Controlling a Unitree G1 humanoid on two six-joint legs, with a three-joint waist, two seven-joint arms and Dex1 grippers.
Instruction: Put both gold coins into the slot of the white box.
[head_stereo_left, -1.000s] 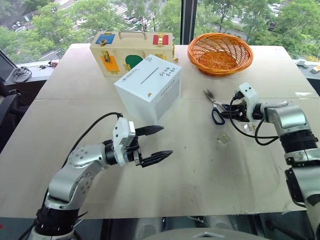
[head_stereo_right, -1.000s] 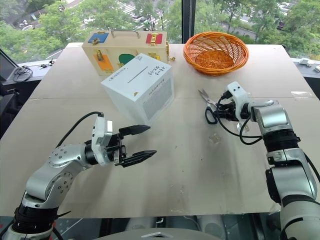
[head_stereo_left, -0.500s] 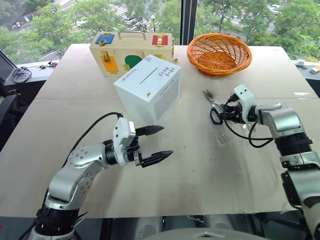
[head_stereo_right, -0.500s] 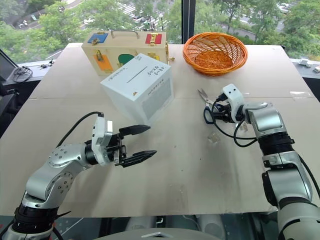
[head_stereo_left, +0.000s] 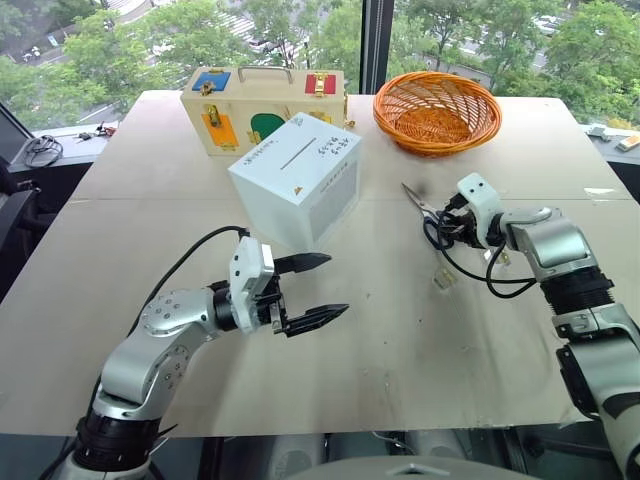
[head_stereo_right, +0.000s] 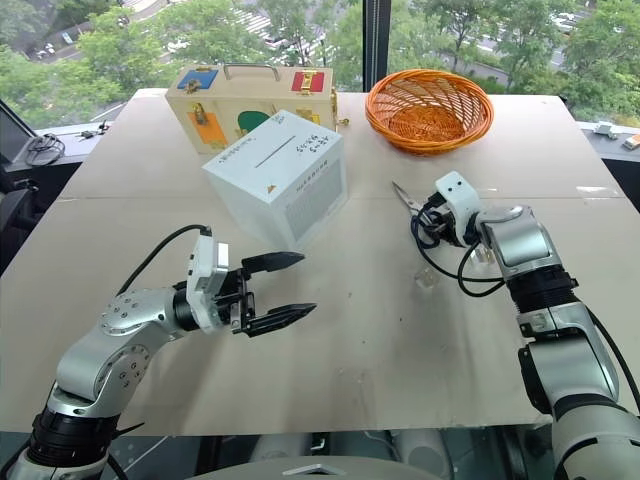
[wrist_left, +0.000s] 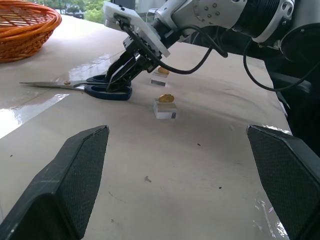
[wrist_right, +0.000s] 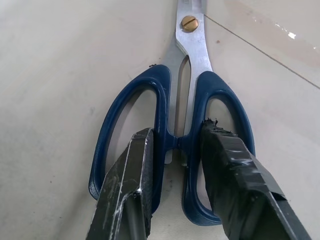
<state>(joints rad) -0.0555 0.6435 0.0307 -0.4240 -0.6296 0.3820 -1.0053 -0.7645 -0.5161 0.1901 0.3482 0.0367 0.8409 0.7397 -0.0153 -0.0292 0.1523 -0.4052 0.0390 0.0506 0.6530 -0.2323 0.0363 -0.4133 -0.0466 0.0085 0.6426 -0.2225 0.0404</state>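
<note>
on the counter (head_stereo_left: 180, 210) my right fingers (wrist_right: 127, 190) pinch the scissors (wrist_right: 172, 145), left fingers (head_stereo_left: 318, 318) wide open; next i'd clear them and go for a coin (wrist_left: 166, 98).

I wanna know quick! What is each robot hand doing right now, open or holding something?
Left gripper: open, holding nothing, hanging above the table.
Right gripper: fingers down in the two handle loops of the blue scissors, partly closed around the middle.

We see blue-handled scissors (head_stereo_left: 428, 213) lying flat on the table (head_stereo_left: 150, 200), an orange wicker basket (head_stereo_left: 437, 108) behind them, a pale wooden case (head_stereo_left: 255, 110) with coloured panels, two small clear blocks (wrist_left: 165, 110) nearby.
</note>
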